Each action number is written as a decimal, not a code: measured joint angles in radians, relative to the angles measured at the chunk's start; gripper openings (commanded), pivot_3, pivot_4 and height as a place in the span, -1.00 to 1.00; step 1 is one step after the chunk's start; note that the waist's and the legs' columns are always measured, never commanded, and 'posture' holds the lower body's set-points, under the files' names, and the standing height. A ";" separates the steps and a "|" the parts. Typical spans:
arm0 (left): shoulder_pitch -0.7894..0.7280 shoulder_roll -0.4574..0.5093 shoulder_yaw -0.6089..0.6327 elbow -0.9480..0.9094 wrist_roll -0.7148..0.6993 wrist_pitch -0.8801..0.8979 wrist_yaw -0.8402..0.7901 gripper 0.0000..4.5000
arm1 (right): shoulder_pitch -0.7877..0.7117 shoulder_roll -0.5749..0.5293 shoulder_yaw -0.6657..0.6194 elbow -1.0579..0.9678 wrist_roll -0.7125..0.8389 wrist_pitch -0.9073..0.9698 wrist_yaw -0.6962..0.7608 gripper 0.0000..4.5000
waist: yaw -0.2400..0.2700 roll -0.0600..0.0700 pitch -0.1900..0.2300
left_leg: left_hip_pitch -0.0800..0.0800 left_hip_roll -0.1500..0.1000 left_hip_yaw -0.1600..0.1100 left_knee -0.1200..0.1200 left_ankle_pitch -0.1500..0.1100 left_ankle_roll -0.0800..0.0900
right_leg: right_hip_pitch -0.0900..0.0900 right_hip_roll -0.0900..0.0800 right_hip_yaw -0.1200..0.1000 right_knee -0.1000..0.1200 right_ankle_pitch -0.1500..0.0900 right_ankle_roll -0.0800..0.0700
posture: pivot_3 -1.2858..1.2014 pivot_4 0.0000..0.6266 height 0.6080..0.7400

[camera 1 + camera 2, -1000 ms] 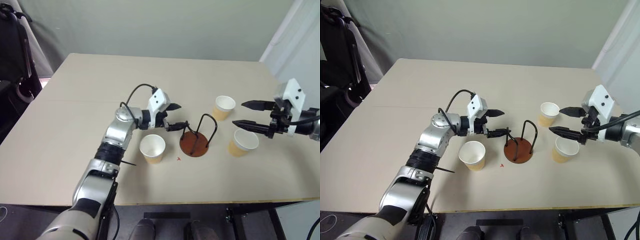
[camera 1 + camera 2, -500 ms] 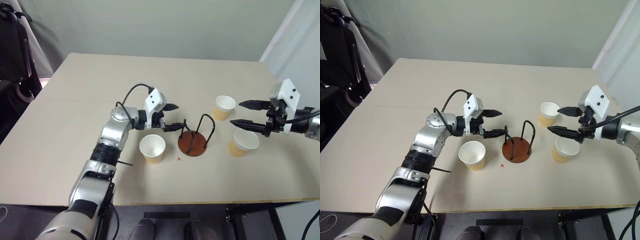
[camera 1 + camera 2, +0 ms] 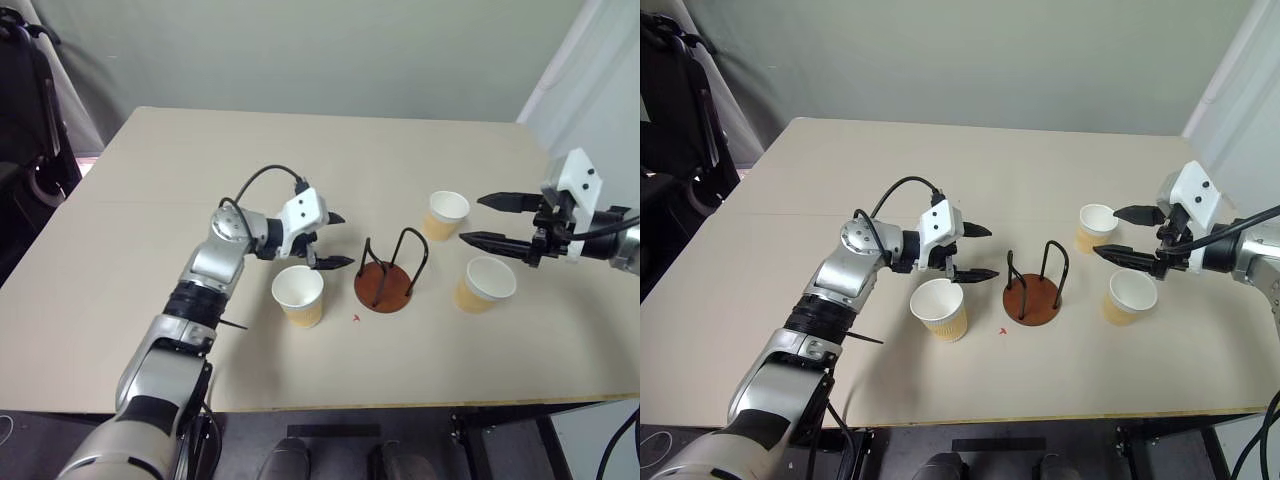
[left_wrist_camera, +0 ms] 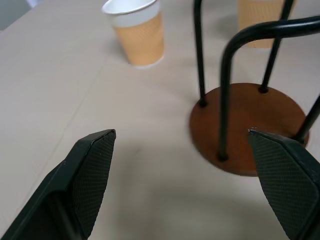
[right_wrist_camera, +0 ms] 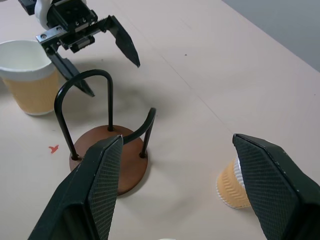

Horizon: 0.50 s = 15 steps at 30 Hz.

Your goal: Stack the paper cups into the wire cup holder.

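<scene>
On the beige table [image 3: 150, 250], the wire cup holder [image 3: 385, 285] stands upright near the middle, brown disc base flat, two black wire loops rising from it, no cup inside. Three paper cups stand upright, mouths up, all apart from the holder. First cup [image 3: 299, 295] is just to the holder's left, close to the front edge side. Second cup [image 3: 445, 215] is to the right and farther back. Third cup [image 3: 483, 284] is to the right, nearer the front, well apart from the base. Small red mark [image 3: 357, 318] on the table between first cup and holder base.

Left gripper [image 3: 333, 240] hovers just above and behind the first cup, fingers pointing toward the holder, jaws spread wide, nothing between them. One fingertip sits over the cup's far rim; whether it touches is unclear. From the left wrist view both black fingers frame the holder base and the second cup [image 4: 135, 30] beyond it.

Right gripper [image 3: 480, 220] hangs above the table between the second and third cups, pointing toward the holder, jaws wide, holding nothing. Right wrist view shows holder, the left gripper [image 5: 105, 52] beyond it beside the first cup [image 5: 27, 75], and the second cup [image 5: 232, 185] low between its own fingers.
</scene>
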 measured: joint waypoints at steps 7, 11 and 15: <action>-0.002 -0.008 0.037 0.017 -0.023 0.016 0.019 0.99 | -0.016 0.007 0.025 0.005 -0.002 -0.005 0.001 0.58 | 0.000 0.000 0.000 | -0.001 0.000 0.000 0.000 0.000 0.000 | -0.001 -0.001 0.000 0.000 0.000 0.000 | 0.03 -0.52 1.00; -0.002 -0.017 0.053 0.017 -0.047 0.036 0.021 0.99 | -0.017 0.007 0.025 0.005 -0.002 -0.006 0.002 0.58 | 0.001 0.000 0.000 | -0.001 0.000 0.000 0.000 0.000 0.000 | -0.001 -0.001 0.000 0.000 0.000 0.000 | 0.03 -0.52 1.00; -0.002 -0.028 0.060 0.017 -0.064 0.055 0.022 0.99 | -0.017 0.006 0.025 0.005 -0.003 -0.006 0.004 0.58 | 0.001 0.000 0.000 | -0.001 0.000 0.000 0.000 0.000 0.000 | -0.001 -0.001 0.000 0.000 0.000 0.000 | 0.03 -0.52 1.00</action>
